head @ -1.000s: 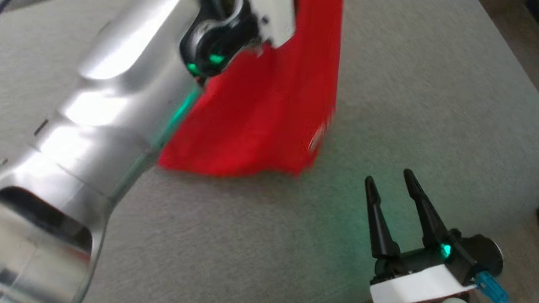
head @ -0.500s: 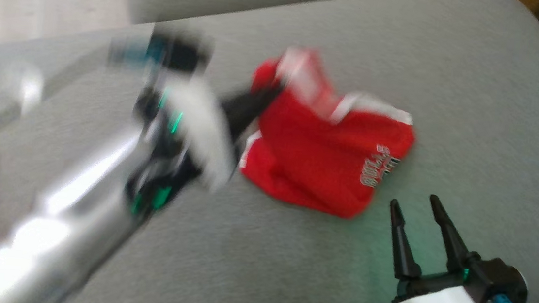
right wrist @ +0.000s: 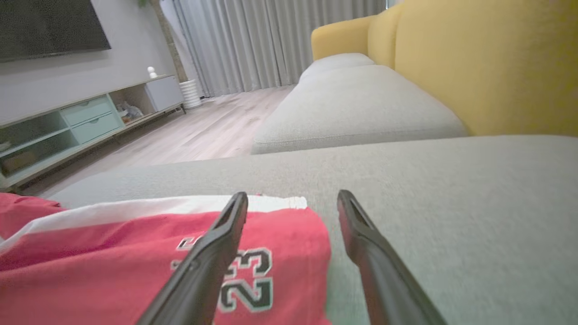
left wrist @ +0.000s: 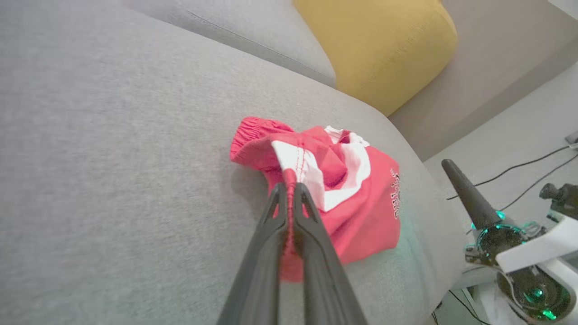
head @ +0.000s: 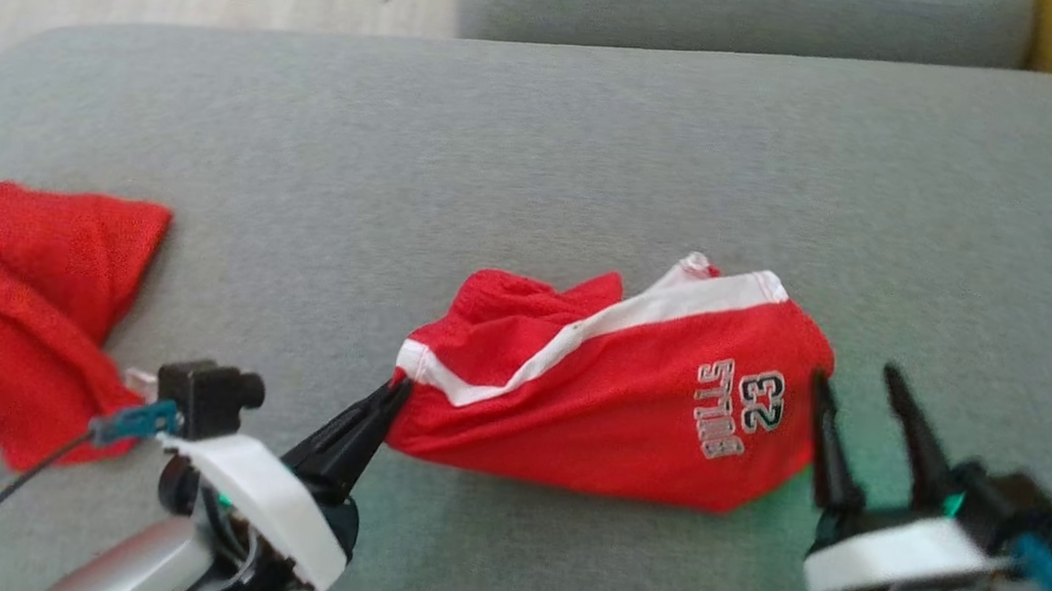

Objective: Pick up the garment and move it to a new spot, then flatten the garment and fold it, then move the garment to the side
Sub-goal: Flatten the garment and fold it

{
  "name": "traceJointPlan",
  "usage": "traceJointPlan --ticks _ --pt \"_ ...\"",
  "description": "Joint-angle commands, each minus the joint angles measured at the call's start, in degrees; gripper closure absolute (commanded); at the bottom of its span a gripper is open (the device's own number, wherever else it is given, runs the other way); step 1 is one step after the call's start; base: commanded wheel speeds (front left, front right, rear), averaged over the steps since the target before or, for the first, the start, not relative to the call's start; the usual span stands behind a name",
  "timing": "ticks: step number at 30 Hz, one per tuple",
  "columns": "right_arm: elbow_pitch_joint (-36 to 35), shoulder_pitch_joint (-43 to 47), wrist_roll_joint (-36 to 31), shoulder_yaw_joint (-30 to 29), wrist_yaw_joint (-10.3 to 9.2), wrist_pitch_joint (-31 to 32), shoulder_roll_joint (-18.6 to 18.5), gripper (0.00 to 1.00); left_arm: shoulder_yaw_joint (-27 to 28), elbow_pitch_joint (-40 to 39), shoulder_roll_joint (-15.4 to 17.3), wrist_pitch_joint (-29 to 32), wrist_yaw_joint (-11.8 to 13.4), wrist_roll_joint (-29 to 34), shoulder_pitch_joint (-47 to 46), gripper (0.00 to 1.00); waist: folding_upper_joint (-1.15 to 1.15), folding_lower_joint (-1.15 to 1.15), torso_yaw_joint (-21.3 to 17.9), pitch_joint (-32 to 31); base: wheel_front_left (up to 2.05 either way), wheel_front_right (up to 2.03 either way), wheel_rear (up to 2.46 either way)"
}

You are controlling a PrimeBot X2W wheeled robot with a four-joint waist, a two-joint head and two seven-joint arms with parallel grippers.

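A red garment [head: 612, 400] with white trim and a "23" print lies crumpled on the grey sofa seat [head: 539, 162]. My left gripper [head: 396, 391] is shut on its left edge. In the left wrist view the fingers [left wrist: 271, 253] pinch a red seam of the garment [left wrist: 361, 216]. My right gripper [head: 854, 375] stands open at the garment's right end, holding nothing. In the right wrist view its left finger [right wrist: 212, 253] lies over the printed corner of the garment [right wrist: 113, 257], and the other finger is over bare cushion.
A second red cloth [head: 13, 314] lies at the seat's left end. A yellow cushion [right wrist: 474, 67] and a further grey seat [right wrist: 352, 104] are behind. The seat's front edge drops to a floor with cables [left wrist: 519, 167]. A low cabinet [right wrist: 67, 122] stands across the wooden floor.
The camera has moved. My left arm has come down from high in front of the camera, and the garment now lies on the seat, still pinched. The right gripper stays open.
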Motion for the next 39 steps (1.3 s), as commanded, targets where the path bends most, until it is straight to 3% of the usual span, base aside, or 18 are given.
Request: traceJointPlan --ticks 1,3,4,5,12,24,30,39 --pt "-1.3 -3.3 0.6 1.3 0.42 -0.2 -1.9 0.00 3.1 -1.1 1.8 -1.0 0.4 0.4 -1.5 1.00 0.00 0.00 1.2 -0.1 0.00 0.00 0.00" --pt "-0.3 -5.5 1.3 1.7 0.42 -0.2 -4.3 0.00 3.0 -0.7 1.5 -1.6 0.4 -0.1 -0.3 1.00 0.00 0.00 1.9 -0.2 0.00 0.00 0.00" --pt "0.0 -6.3 1.5 1.7 0.42 -0.2 -5.1 0.00 2.7 -0.7 1.3 -1.5 0.3 -0.3 0.1 0.74 0.00 0.00 2.2 -0.2 0.00 0.00 0.00" --pt "0.2 -7.0 1.5 1.6 0.42 -0.2 -5.8 0.00 2.4 -0.7 1.3 -1.3 0.3 -0.3 0.4 0.00 0.00 0.00 2.4 -0.2 0.00 0.00 0.00" --pt "0.7 -7.6 2.1 0.5 0.42 -0.2 -5.2 0.00 1.0 -1.5 1.9 -0.3 -0.7 0.7 -0.1 0.00 0.00 0.00 2.5 0.6 0.00 0.00 0.00" --pt "0.4 -5.9 2.1 1.8 0.42 -0.2 -2.8 0.00 -1.5 0.8 6.7 2.4 0.5 4.6 0.4 0.00 0.00 0.00 -0.3 1.2 0.00 0.00 0.00" --pt "0.0 -5.4 2.5 1.7 0.42 -0.2 -2.1 0.00 -3.5 3.3 5.6 1.8 1.0 9.0 -0.9 0.00 0.00 0.00 -0.6 1.5 0.00 0.00 0.00" --pt "0.0 -4.4 2.2 1.6 0.42 -0.2 -2.5 0.00 -3.9 7.2 2.7 -0.1 -0.3 9.1 -1.8 0.00 0.00 0.00 -0.9 1.2 0.00 0.00 0.00"
